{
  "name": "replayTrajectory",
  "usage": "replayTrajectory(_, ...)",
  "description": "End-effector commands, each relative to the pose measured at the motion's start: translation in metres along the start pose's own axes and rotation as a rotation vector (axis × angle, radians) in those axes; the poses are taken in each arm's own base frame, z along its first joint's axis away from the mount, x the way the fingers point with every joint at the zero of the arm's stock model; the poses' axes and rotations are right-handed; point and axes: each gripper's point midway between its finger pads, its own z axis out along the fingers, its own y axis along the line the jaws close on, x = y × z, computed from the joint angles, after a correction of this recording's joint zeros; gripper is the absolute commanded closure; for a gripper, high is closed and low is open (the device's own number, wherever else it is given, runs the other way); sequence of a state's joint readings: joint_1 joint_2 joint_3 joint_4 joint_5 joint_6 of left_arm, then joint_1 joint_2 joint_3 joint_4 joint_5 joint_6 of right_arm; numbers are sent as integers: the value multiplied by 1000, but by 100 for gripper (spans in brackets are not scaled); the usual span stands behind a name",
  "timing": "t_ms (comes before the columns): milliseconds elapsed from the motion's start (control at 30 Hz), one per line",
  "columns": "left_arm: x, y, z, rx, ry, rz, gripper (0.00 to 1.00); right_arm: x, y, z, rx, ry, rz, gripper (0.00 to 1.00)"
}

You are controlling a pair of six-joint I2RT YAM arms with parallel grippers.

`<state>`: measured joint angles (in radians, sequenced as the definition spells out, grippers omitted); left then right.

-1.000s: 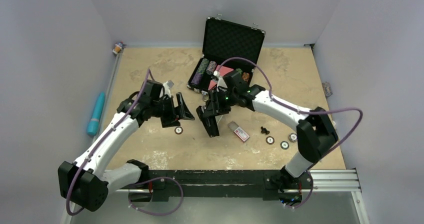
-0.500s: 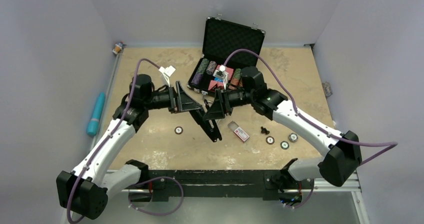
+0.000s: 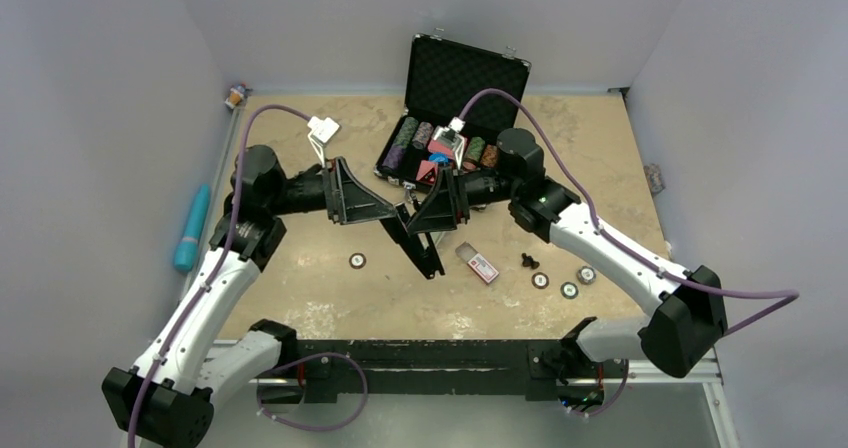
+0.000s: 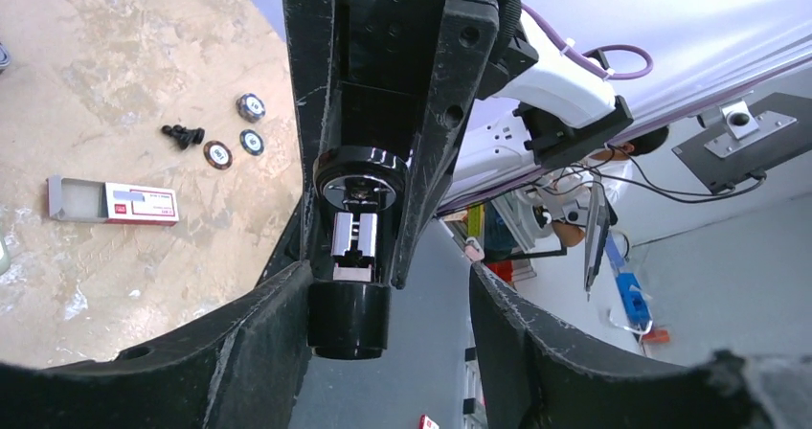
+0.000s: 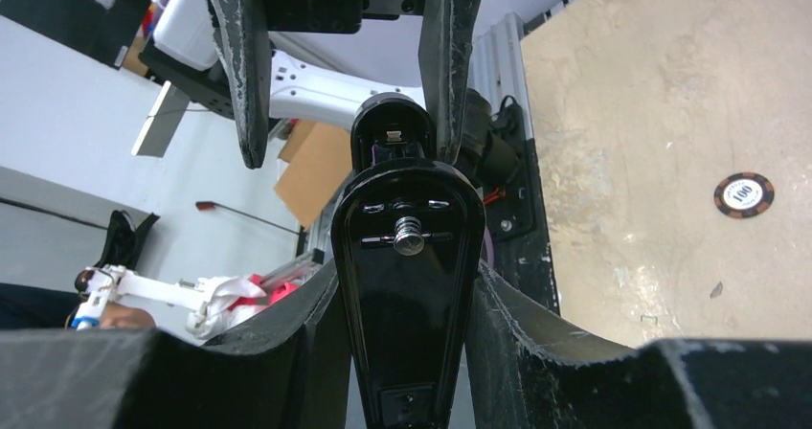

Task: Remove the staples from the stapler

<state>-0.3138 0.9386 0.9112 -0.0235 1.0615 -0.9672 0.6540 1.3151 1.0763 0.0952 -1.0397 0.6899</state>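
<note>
The right end effector (image 5: 403, 274) is clamping the stapler (image 3: 425, 255) by its sides and holding it tilted over the middle of the bench (image 3: 300, 298). The left end effector (image 4: 388, 290) is straddling the stapler's other end, its fingers spread apart and not pinching it.

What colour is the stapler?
The stapler is black with silver bits; right wrist view shows it best.

Stapler (image 3: 425, 258) over mid-table, case (image 3: 470, 73) behind it, small box (image 3: 479, 264) just R, chip (image 3: 357, 261) to L
</note>
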Motion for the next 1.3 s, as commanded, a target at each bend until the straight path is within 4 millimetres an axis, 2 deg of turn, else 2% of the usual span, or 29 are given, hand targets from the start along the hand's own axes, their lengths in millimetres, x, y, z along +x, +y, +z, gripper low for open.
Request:
replayTrajectory(0, -5, -28, -5, 56, 21, 61, 36, -21, 34, -10, -94, -59, -101, 100)
replayTrajectory(100, -8, -19, -3, 21, 21, 53, 37, -22, 36, -10, -100, -60, -104, 100)
replayTrajectory(200, -11, -24, 1, 41, 23, 54, 39, -25, 37, -10, -101, -68, -109, 100)
replayTrajectory(333, -4, -18, 9, 10, 71, 37, 50, -28, 38, -11, -103, -82, -111, 100)
replayTrajectory(367, -3, -17, 9, 3, 74, 39, 56, -29, 38, -11, -103, -85, -110, 100)
replayTrajectory(500, -3, -16, 6, -56, 57, 40, 100, -32, 41, -16, -120, -98, -123, 100)
replayTrajectory(600, -5, -15, 2, -108, 38, 54, 100, -33, 43, -19, -131, -100, -132, 100)
replayTrajectory(767, -11, -24, -8, -176, -23, 63, 100, -37, 47, -28, -151, -135, -154, 100)
replayTrajectory(967, -18, -56, -21, -169, -100, 94, 100, -29, 52, -49, -279, -224, -121, 100)
replayTrajectory(1167, -25, -97, -33, -106, -171, 147, 100, -16, 77, -65, -526, -253, -112, 100)
replayTrajectory(1267, -26, -113, -39, -90, -188, 180, 100, -19, 74, -61, -567, -250, -140, 100)
